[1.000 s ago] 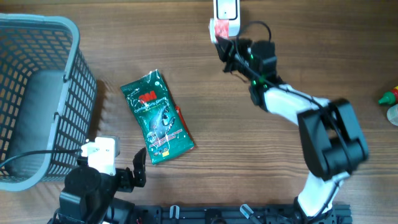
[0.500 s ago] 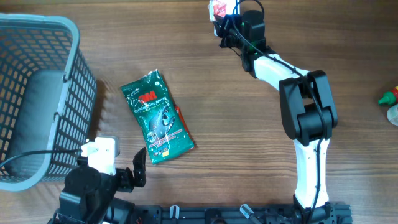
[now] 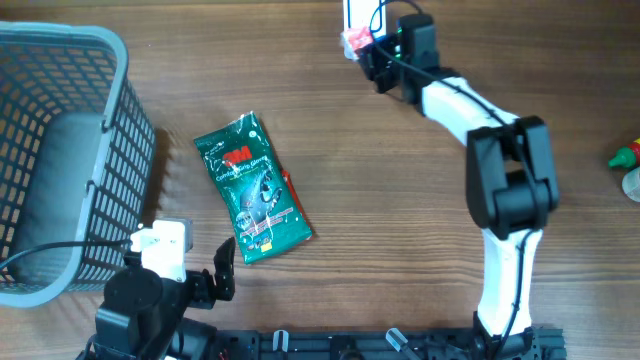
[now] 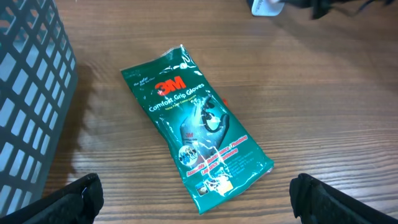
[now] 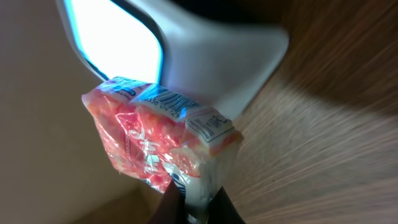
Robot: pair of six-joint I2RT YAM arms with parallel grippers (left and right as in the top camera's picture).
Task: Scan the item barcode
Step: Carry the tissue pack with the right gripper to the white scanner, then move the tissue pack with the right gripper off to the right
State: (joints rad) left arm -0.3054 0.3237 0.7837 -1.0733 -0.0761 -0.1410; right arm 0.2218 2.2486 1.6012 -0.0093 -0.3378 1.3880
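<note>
Right arm (image 3: pixel 455 100) farther forward, packet (image 3: pixel 352 40) at scanner (image 3: pixel 356 12)

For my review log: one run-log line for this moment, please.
right fingers: shut on pink packet, at scanner | left fingers: open, empty | glove pack: flat on table, untouched

1. Brown wood-grain tabletop (image 3: pixel 380 200) fills the overhead view, grain running left to right
2. Light is even; soft shadow on the wood beside the grey mesh basket (image 3: pixel 70 100) at the left edge
3. Right wrist view: plain beige surface (image 5: pixel 37 124) past the tabletop, too blurred to tell wall or floor
</note>
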